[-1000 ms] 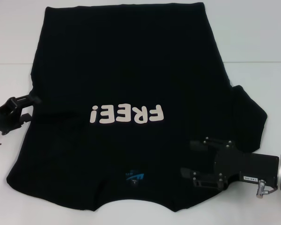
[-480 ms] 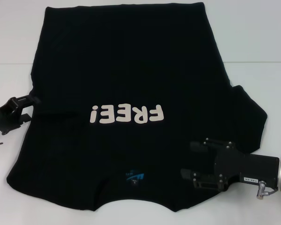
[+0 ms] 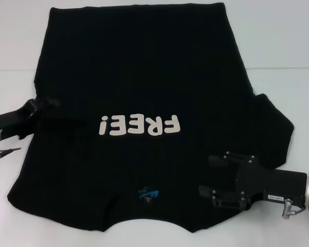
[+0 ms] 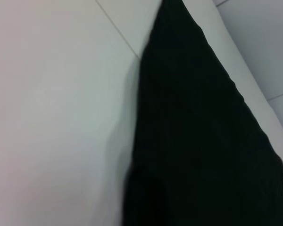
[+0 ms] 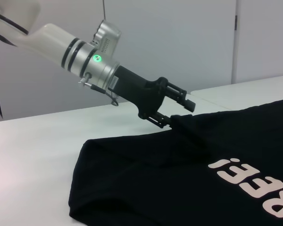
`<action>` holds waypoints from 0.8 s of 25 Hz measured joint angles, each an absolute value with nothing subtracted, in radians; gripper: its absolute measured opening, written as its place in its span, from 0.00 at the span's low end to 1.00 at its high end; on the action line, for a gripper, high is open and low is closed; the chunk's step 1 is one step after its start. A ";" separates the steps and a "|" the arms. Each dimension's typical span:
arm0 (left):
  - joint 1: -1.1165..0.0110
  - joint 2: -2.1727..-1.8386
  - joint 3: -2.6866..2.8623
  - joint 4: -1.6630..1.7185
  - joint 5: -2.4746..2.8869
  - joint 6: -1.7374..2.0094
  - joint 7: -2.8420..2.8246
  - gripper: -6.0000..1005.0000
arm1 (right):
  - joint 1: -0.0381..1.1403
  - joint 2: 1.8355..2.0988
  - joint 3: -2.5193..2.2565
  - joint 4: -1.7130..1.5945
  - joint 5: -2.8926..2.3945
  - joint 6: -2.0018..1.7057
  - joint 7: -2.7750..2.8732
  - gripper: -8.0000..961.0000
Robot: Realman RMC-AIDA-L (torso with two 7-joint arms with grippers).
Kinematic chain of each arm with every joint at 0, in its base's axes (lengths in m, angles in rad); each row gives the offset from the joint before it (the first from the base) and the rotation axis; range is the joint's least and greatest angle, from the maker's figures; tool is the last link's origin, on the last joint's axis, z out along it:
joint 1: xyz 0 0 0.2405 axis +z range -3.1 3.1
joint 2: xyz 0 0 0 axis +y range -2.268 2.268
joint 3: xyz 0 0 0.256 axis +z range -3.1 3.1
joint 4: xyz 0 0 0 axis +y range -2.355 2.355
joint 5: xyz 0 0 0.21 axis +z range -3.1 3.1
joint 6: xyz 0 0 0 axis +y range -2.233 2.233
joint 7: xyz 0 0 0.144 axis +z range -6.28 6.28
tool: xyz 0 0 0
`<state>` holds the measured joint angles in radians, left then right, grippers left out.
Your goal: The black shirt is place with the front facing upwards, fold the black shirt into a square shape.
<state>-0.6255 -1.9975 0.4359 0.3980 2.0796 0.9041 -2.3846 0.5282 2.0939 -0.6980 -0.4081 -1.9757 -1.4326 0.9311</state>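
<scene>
The black shirt (image 3: pixel 144 67) lies flat on the white table, front up, with its white "FREE!" lettering (image 3: pixel 139 125) near the middle and the blue neck label (image 3: pixel 148 194) at the near edge. My left gripper (image 3: pixel 44 105) is at the shirt's left side edge, part open. In the right wrist view that edge (image 5: pixel 179 117) rises to a small peak at the left gripper (image 5: pixel 172 115). My right gripper (image 3: pixel 211 175) hovers open over the shirt's near right shoulder, its fingers spread apart. The left wrist view shows the shirt (image 4: pixel 203 141), the table and the wall beyond it.
The white table (image 3: pixel 278 46) has bare surface left and right of the shirt, with a seam line across it. The right sleeve (image 3: pixel 273 128) lies spread out beyond my right gripper. A white wall (image 5: pixel 179 37) stands behind the table.
My left gripper has moved right and slightly away, from beside the shirt onto its left edge. A crease now runs inward from there. The right arm has not moved.
</scene>
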 joint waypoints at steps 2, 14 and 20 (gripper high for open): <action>-0.638 -1.998 0.430 0.388 2.052 0.924 -2.385 0.67 | 0.528 2.094 -0.698 -0.406 -1.976 -1.433 0.931 0.84; -0.584 -1.989 0.452 0.398 1.813 1.281 -2.033 0.67 | 0.527 2.092 -0.686 -0.402 -1.976 -1.433 0.932 0.84; -0.468 -1.997 0.522 0.524 1.883 1.496 -1.630 0.67 | 0.520 2.087 -0.582 -0.437 -1.976 -1.414 1.076 0.84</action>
